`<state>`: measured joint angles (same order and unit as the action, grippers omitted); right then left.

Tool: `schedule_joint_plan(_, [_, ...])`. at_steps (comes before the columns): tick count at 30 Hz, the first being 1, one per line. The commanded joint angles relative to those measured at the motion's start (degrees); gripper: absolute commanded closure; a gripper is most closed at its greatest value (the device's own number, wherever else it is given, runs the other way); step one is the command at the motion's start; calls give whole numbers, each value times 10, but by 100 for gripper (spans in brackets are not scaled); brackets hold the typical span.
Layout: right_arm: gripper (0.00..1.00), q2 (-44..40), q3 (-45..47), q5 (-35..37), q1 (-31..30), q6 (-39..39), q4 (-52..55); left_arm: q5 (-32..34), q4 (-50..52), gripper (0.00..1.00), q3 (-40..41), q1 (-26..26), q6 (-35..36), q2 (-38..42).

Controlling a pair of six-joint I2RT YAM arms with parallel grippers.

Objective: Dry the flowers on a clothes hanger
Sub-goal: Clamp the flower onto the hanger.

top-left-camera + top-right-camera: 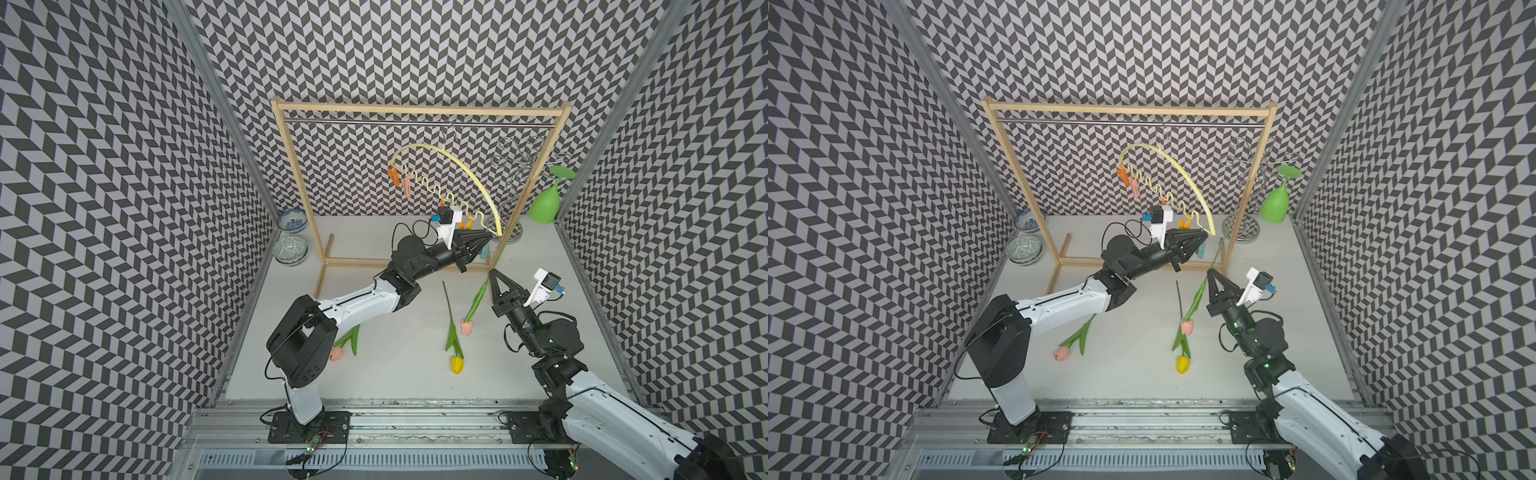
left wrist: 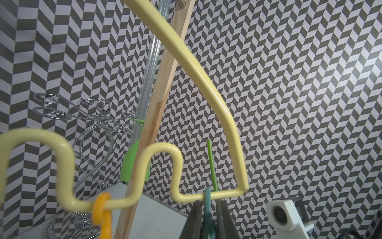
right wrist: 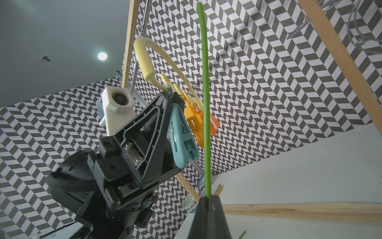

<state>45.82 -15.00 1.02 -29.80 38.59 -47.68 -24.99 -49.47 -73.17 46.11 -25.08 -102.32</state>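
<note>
- Closest to the lens in both top views, the right arm's white forearm (image 1: 615, 411) leans in over the front edge of the grey tabletop (image 1: 374, 374). At its tip the right gripper (image 1: 493, 274) is pinched tight on the thin green stem of a pink-headed artificial tulip (image 1: 466, 327).
- That tulip is up off the tabletop, head hanging down and stem slanting toward the back right corner. In the right wrist view the stem runs straight out of the closed fingers.
- Over to the left gripper (image 1: 489, 237): it is clamped on the blue plastic clothespin (image 3: 182, 132) at the low end of the pale yellow arched plastic clothes hanger (image 2: 196, 68).
- The hanger dangles tilted, its metal hook over the rail of the tall wooden-framed rack (image 1: 415, 109) along the back edge. An orange clothespin (image 2: 101, 213) sits just beside the blue one on the wavy bar.
- Down on the tabletop, a yellow-headed tulip (image 1: 457, 365) lies flat, its head toward the front edge.
- And a second pink-headed tulip (image 1: 336, 353) lies toward the left edge, partly hidden under the left arm (image 1: 357, 301).
</note>
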Motion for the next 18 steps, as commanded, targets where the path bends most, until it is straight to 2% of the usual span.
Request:
schedule_joint_plan(1, [100, 17, -11, -54, 2, 8, -69, -2, -87, 88, 17, 4, 18, 3])
schedule_joint_plan(3, [100, 31, -24, -81, 2, 11, -62, 0, -119, 90, 29, 4, 15, 3])
schedule_joint_plan(8, [100, 49, -55, -119, 7, 38, -29, -1, -122, 92, 22, 3, 23, 5])
schedule_joint_plan(14, [100, 51, -64, -155, 10, 105, -49, -6, -133, 93, 10, 5, 23, -5])
schedule_joint_plan(18, [100, 52, -64, -164, 10, 124, -68, -9, -136, 94, 8, 4, 23, -8])
